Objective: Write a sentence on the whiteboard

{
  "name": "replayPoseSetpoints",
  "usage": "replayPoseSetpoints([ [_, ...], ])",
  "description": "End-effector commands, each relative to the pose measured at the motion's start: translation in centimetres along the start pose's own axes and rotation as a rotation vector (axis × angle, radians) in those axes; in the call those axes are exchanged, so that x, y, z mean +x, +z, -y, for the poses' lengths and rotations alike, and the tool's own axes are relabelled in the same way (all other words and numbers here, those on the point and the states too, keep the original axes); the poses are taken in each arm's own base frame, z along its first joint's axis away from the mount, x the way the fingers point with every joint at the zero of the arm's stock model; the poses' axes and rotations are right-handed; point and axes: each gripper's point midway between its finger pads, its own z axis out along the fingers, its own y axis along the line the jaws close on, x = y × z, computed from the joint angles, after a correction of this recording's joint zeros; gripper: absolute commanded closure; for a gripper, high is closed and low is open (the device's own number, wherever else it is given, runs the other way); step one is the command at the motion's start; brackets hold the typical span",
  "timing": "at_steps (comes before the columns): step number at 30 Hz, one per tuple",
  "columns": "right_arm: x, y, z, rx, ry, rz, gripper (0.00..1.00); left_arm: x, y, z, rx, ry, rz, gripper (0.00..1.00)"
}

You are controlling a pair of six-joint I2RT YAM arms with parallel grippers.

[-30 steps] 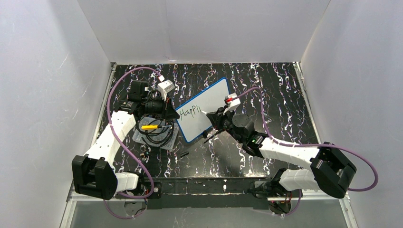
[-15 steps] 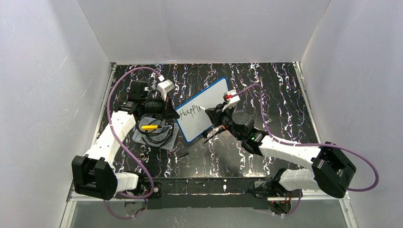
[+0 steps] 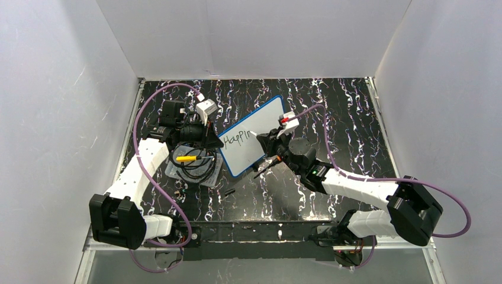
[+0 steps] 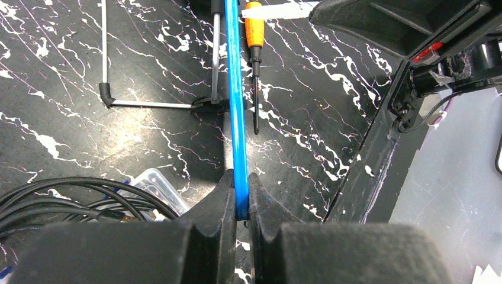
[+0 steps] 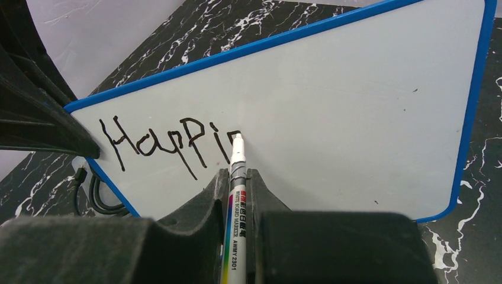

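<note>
- The whiteboard [image 3: 256,137] is sitting tilted near the middle of the table [image 3: 337,112], and the closed left gripper [image 4: 239,186] is pinching its blue rim.
- The sentence [image 5: 169,145] is showing only "Happi" and a partial stroke; by my judgement, most of it is waiting to be written.
- The right gripper [image 5: 238,175] is clamping a marker [image 5: 236,198], with its tip touching the board beside the last letter.

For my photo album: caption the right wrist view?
Right gripper holding a marker to the whiteboard, its sentence just begun.
</note>
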Motion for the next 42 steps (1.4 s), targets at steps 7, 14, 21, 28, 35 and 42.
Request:
replayPoseSetpoints([
  [7,0.3,0.2,0.7,0.031,0.007,0.001,0.99,-1.3,-1.0,3.2,0.107,0.029,0.047,1.00],
  [14,2.4,-0.5,1.1,0.032,0.034,-0.049,0.99,-1.3,-1.0,3.2,0.108,0.027,0.048,1.00],
  [21,1.3,-0.6,0.8,0.026,0.041,-0.021,0.99,-1.3,-1.0,3.3,0.107,0.029,0.050,1.00],
  [28,-1.9,-1.5,0.6,0.029,0.053,0.050,0.99,-1.3,-1.0,3.2,0.103,0.030,0.050,1.00],
  [35,-2.3,-1.1,0.4,0.025,0.032,0.050,0.99,-1.2,-1.0,3.2,0.110,0.024,0.050,1.00],
  [42,-2.5,-0.3,-0.3,-0.001,0.027,0.059,0.99,-1.1,-0.9,3.3,0.115,0.023,0.050,1.00],
])
